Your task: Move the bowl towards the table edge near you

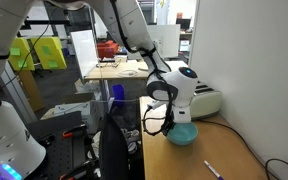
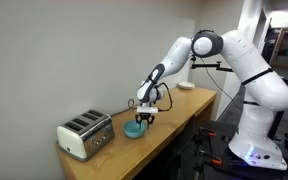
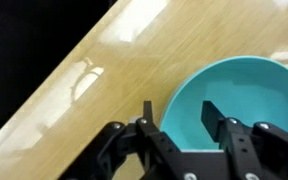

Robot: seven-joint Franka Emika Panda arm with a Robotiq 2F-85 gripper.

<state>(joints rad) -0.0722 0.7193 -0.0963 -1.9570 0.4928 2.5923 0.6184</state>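
The teal-blue bowl (image 1: 185, 135) (image 2: 133, 130) sits on the light brown wooden table (image 1: 234, 150) (image 2: 179, 118), close to the table's edge and in front of the white toaster. My gripper (image 1: 170, 125) (image 2: 142, 120) is right at the bowl. In the wrist view the gripper (image 3: 178, 108) is open and straddles the rim of the bowl (image 3: 249, 90). One finger is outside over the table wood (image 3: 74, 95), and the other is inside the bowl. The rim is not pinched.
A white toaster (image 1: 206, 100) (image 2: 85, 135) stands by the wall behind the bowl. A pen (image 1: 212, 168) and a dark object (image 1: 280, 167) lie on the table further along. A white dish (image 2: 187, 86) sits at the table's far end. The wall runs along one side.
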